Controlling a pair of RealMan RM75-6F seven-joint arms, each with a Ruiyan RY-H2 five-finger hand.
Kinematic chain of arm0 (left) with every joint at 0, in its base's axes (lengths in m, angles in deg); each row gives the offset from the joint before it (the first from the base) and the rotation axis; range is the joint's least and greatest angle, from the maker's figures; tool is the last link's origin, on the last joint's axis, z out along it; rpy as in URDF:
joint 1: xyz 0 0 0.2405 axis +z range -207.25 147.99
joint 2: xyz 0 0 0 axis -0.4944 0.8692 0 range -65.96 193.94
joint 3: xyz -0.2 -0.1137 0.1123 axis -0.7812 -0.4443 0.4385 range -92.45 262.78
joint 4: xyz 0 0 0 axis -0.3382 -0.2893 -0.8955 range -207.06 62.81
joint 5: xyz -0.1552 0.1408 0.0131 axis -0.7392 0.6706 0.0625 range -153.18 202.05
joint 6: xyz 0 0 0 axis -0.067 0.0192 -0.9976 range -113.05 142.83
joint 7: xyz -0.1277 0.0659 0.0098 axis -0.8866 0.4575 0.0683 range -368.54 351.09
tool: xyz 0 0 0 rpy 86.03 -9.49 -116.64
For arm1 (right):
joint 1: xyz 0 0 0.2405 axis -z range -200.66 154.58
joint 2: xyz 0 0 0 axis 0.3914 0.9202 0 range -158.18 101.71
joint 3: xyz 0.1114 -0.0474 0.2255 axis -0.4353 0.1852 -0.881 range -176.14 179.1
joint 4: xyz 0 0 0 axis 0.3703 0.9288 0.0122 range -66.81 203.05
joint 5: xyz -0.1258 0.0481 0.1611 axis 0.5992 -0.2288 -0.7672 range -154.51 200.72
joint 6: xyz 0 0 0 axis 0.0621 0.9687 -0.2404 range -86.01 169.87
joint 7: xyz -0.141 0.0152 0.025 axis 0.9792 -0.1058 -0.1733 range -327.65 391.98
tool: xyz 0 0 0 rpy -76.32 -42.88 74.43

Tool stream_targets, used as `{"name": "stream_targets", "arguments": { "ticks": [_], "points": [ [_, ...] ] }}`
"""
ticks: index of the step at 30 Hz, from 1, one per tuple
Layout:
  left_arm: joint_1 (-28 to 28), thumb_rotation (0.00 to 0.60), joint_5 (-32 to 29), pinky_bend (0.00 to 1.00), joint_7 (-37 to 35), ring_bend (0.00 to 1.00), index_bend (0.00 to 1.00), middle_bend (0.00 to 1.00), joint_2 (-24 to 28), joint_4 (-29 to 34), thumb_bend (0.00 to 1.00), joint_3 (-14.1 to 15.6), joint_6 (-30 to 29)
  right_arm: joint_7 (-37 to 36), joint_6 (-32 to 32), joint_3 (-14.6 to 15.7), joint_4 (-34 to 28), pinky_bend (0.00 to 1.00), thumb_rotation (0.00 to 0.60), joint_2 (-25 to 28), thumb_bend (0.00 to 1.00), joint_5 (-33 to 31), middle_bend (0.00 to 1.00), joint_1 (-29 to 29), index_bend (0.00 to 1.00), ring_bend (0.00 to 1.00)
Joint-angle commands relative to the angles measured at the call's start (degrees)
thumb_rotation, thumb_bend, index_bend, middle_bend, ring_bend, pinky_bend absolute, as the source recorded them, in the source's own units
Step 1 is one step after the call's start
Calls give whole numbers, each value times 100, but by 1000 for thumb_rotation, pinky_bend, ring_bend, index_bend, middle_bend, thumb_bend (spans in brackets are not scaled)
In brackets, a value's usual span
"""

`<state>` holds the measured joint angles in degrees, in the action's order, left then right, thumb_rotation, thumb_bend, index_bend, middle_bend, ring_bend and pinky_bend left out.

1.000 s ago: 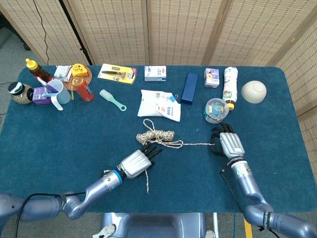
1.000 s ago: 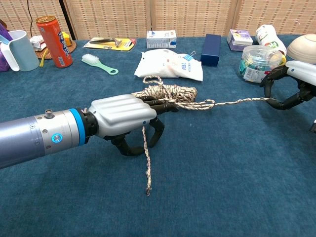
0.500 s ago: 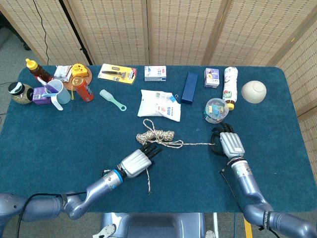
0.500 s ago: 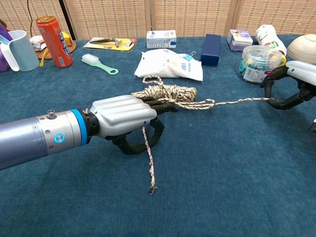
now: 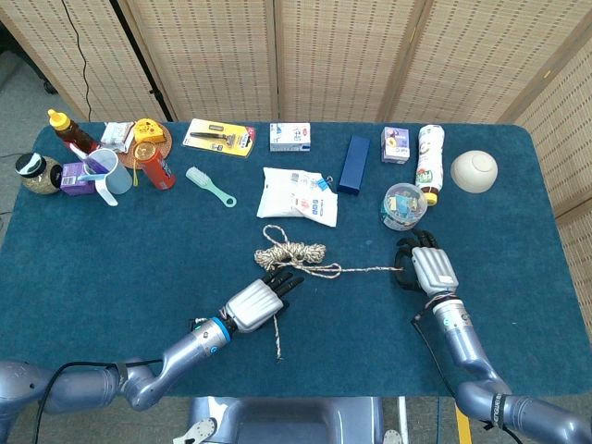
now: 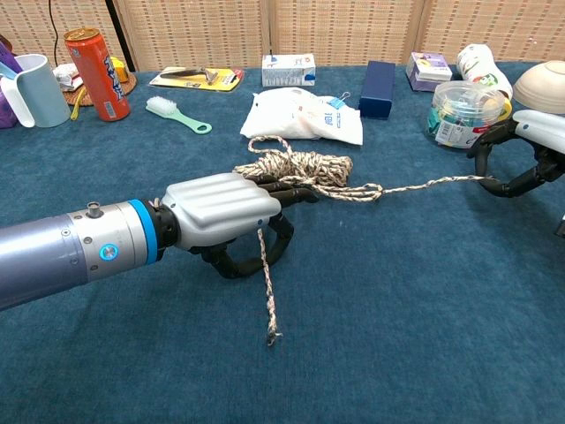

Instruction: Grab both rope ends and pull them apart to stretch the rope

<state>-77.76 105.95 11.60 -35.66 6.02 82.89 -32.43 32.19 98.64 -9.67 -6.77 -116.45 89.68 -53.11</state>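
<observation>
A beige twisted rope lies bunched in a coil (image 5: 291, 251) (image 6: 296, 164) at the middle of the blue table. One strand runs right from the coil to my right hand (image 5: 428, 266) (image 6: 523, 155), which pinches its end. The other strand drops under my left hand (image 5: 254, 302) (image 6: 225, 215), whose fingers curl around it, and its free tail (image 5: 276, 344) (image 6: 268, 302) trails toward the front edge. The left hand sits just in front of the coil.
A white pouch (image 5: 300, 193) lies behind the coil. A clear tub (image 5: 405, 205), a dark blue box (image 5: 353, 163), a white bottle (image 5: 429, 163) and a bowl (image 5: 474, 170) stand at the back right. A red can (image 5: 155, 166), mug (image 5: 107, 174) and brush (image 5: 208, 184) are back left.
My left hand has stayed in place with the strand in it. The coil has shifted slightly and the strand to the right hand looks no tauter.
</observation>
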Motion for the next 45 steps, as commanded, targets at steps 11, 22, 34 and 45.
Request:
{"name": "stream_targets", "arguments": {
  "ticks": [11, 22, 34, 45],
  "points": [
    [73, 600, 15, 0, -85, 0, 624, 64, 75, 70, 472, -20, -209, 17, 89, -14, -96, 0, 600, 50, 559, 79, 273, 15, 626, 23],
    [288, 600, 81, 0, -361, 0, 646, 141, 551, 381, 477, -75, -640, 76, 210, -11, -324, 0, 600, 206, 559, 180, 276, 48, 627, 25],
    [723, 600, 141, 0, -775, 30, 685, 201, 1356, 636, 477, 5, -1192, 128, 323, -30, -583, 0, 600, 471, 559, 211, 280, 109, 629, 29],
    [1177, 600, 199, 0, -1281, 34, 700, 209, 2148, 826, 478, 41, -1709, 204, 476, -63, -855, 0, 600, 754, 559, 257, 283, 170, 633, 33]
  ]
}}
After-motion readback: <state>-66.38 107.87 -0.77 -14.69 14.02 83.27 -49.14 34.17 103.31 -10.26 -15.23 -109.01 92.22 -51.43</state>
